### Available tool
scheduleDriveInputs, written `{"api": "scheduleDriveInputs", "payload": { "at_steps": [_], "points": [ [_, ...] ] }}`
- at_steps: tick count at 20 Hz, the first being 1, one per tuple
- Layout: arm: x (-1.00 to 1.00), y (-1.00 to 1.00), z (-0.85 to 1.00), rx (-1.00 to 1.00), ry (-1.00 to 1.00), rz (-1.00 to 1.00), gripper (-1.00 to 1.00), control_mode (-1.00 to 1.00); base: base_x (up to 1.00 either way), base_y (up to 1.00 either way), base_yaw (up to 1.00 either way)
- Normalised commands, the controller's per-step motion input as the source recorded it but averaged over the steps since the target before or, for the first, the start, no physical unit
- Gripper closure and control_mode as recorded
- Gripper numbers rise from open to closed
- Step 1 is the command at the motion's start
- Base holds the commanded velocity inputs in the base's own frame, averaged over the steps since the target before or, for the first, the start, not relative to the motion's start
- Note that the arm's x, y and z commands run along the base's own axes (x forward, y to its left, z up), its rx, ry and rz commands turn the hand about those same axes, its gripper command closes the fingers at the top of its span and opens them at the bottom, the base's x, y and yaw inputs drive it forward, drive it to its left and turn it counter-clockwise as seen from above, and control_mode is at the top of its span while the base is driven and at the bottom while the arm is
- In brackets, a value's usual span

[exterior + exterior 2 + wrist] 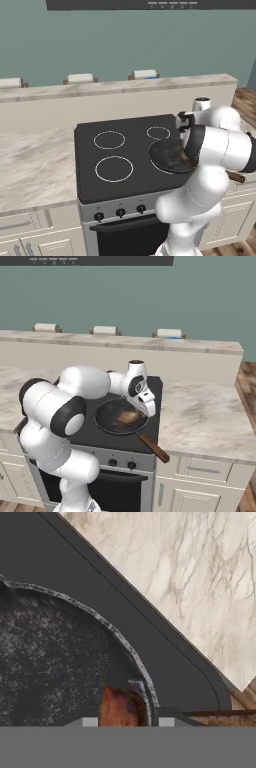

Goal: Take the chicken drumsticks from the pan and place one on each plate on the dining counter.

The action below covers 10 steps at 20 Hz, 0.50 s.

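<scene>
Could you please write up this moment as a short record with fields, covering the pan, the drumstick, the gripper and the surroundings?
pan: black pan on the front right of the black stove top, wooden handle toward the robot
drumstick: a golden-brown drumstick lies in the pan near its rim
gripper: gripper low over the pan, jaws open around the drumstick
dining counter: dining counter runs behind the stove, stools along its far side
plates: cannot tell from here

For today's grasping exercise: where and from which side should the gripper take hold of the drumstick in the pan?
Grip the drumstick across its lumpy middle, coming straight down from above: it lies flat near the rim of the shallow pan, so a side approach would hit the rim.
</scene>
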Motion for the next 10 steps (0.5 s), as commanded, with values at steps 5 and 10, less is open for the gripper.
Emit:
{"api": "scheduleDriveInputs", "payload": {
  "at_steps": [5, 10],
  "points": [
    [-0.47, 0.32, 0.25, 0.0, -0.2, -0.14, 1.0, -1.0, 0.0, 0.0, 0.0],
    [-0.31, 0.44, 0.2, 0.0, -0.24, -0.28, 1.0, -1.0, 0.0, 0.0, 0.0]
  ]
}}
